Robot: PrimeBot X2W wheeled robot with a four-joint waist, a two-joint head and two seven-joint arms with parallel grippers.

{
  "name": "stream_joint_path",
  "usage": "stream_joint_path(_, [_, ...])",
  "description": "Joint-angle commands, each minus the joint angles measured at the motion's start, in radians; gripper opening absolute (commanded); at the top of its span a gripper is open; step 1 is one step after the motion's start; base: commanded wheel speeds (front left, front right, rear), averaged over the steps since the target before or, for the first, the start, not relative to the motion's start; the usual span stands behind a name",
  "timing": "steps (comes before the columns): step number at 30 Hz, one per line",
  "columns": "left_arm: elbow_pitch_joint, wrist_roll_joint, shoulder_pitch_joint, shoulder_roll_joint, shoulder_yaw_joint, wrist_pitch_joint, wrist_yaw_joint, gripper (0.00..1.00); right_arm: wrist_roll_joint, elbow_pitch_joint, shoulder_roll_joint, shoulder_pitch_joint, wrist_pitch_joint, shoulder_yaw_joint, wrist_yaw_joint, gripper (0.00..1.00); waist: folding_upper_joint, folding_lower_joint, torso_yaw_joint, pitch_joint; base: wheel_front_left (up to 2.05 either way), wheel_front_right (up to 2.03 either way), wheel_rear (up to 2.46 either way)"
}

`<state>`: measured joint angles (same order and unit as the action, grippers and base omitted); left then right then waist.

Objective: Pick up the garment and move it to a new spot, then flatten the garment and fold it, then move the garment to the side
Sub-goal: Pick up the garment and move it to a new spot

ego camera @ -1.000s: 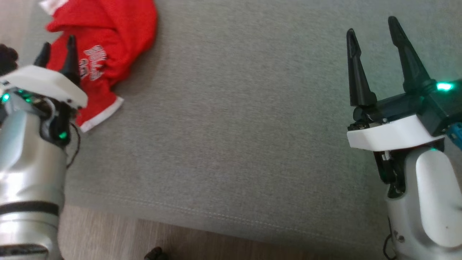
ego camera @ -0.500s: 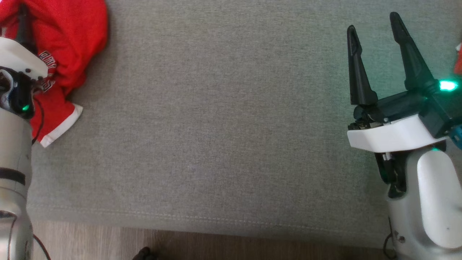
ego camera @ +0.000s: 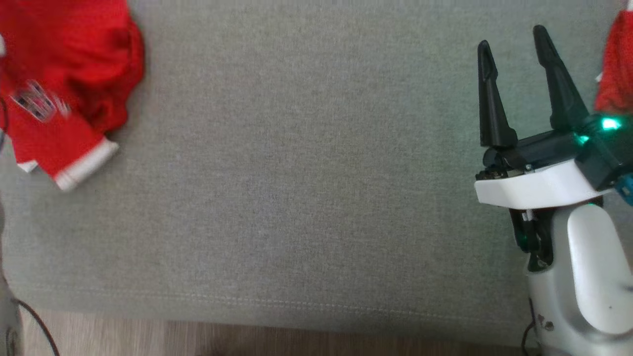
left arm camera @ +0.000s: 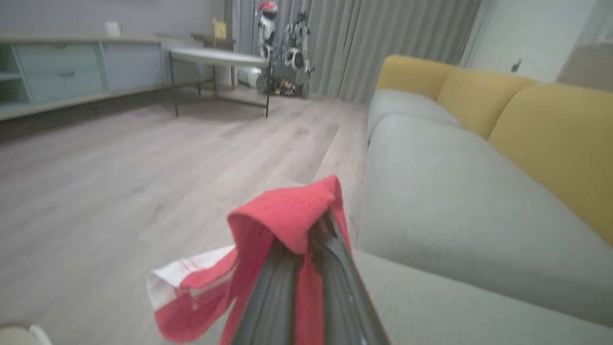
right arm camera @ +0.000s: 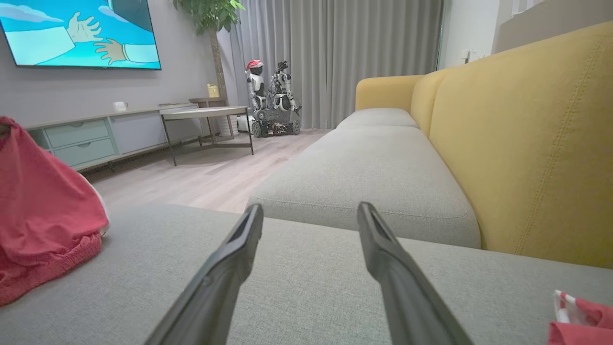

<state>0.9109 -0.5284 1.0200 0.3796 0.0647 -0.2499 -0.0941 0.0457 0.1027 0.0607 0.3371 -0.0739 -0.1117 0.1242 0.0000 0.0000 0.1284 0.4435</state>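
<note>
The sofa (ego camera: pixel 306 173) takes up most of the scene: a broad grey seat in a coarse, tight weave with a stitched seam along its front edge, backed by plump yellow back cushions (right arm camera: pixel 527 143) with visible stitching. Beyond the front edge lies a pale wood-plank floor (left arm camera: pixel 119 167).

The garment (ego camera: pixel 64 74) is at the far left end of the seat in the head view, a rumpled heap of soft red fabric with a white ribbed cuff and a pale printed patch that is too blurred to read. In the left wrist view, the left tool (left arm camera: pixel 313 239) has its two dark fingers pressed together on a fold of the garment. The red cloth caps the fingertips like a hood and hangs down on both sides, with a white-edged part trailing to the left over the floor. The lower part of the fabric rests on the seat.

The right tool (ego camera: pixel 512 37) is well apart from the garment, at the other end of the seat. Its long tapered black fingers are spread wide with nothing between them, above bare grey weave.

A small piece of red cloth (ego camera: pixel 615 64) with a white stripe lies just beside the right tool — at the right edge.
</note>
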Motion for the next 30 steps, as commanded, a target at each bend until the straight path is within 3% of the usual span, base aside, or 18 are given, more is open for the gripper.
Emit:
stream_joint_path(1, [-0.085, 0.034, -0.022, 0.066, -0.037, -0.011, 0.006, 0.00, 0.015, 0.021, -0.010, 0.002, -0.014, -0.021, 0.007, 1.00, 0.0000, 0.0000, -0.004, -0.039, 0.00, 0.00, 0.00])
stream_joint_path(8, [-0.331, 0.175, -0.112, 0.049, -0.008, -0.012, -0.011, 0.00, 0.083, -0.039, -0.010, -0.018, -0.062, 0.001, 0.007, 1.00, 0.0000, 0.0000, -0.021, -0.135, 0.00, 0.00, 0.00])
stream_joint_path(16, [-0.491, 0.212, -0.132, 0.012, 0.094, 0.040, -0.022, 0.00, 0.134, -0.073, -0.010, -0.036, -0.100, 0.014, 0.007, 1.00, 0.0000, 0.0000, -0.060, -0.188, 0.00, 0.00, 0.00])
stream_joint_path(23, [-0.666, 0.213, -0.133, -0.102, 0.213, 0.162, -0.015, 0.00, 0.171, -0.087, -0.010, -0.028, -0.132, 0.008, 0.007, 1.00, 0.0000, 0.0000, -0.133, -0.169, 0.00, 0.00, 0.00])
stream_joint_path(30, [-0.693, 0.214, -0.111, -0.244, 0.300, 0.186, 0.024, 0.00, 0.214, -0.105, -0.010, 0.001, -0.162, -0.029, 0.007, 1.00, 0.0000, 0.0000, -0.248, -0.126, 0.00, 0.00, 0.00])
